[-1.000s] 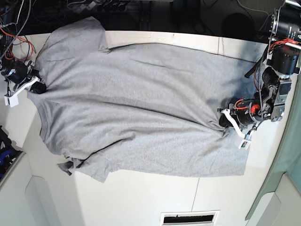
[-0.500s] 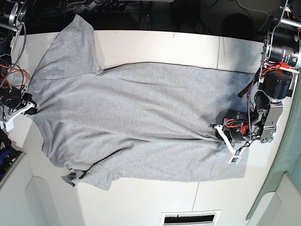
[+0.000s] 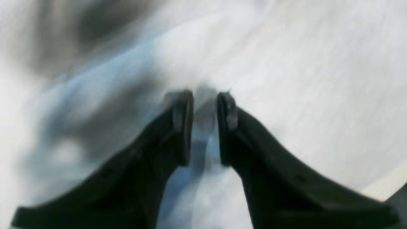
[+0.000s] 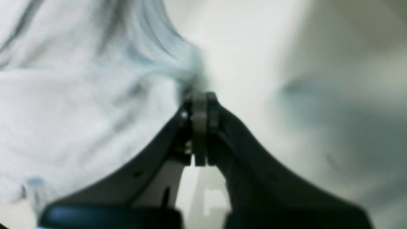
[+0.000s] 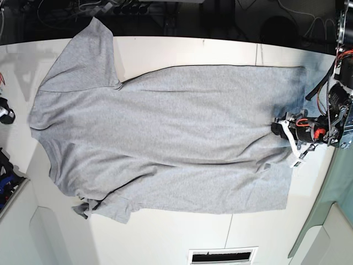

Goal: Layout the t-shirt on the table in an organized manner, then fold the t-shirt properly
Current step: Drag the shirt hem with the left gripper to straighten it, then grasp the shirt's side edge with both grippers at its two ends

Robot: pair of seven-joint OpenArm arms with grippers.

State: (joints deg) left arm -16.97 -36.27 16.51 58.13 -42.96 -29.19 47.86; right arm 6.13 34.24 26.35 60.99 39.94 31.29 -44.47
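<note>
The grey t-shirt (image 5: 165, 138) lies spread on the white table (image 5: 182, 52), collar end to the left and hem to the right, with no lettering showing. My left gripper (image 5: 278, 127) sits at the hem on the right. In its wrist view the left gripper (image 3: 205, 95) stands with its jaws parted over blurred cloth (image 3: 302, 79), nothing clamped. Only a bit of my right arm (image 5: 4, 113) shows at the left edge. In the right wrist view the right gripper (image 4: 199, 95) is shut, and the shirt (image 4: 63, 111) lies behind and clear of its tips beside bare table (image 4: 254, 47).
One sleeve (image 5: 91, 27) reaches past the table's far edge toward dark cables (image 5: 110, 8). The other sleeve (image 5: 102, 204) is crumpled at the near left. A vent grille (image 5: 220, 255) sits below the front edge. A seam (image 5: 256, 55) crosses the table.
The left gripper has opened and shifted right with the hem, which now lies straighter and flatter. The right arm has drawn back to the left edge of the base view.
</note>
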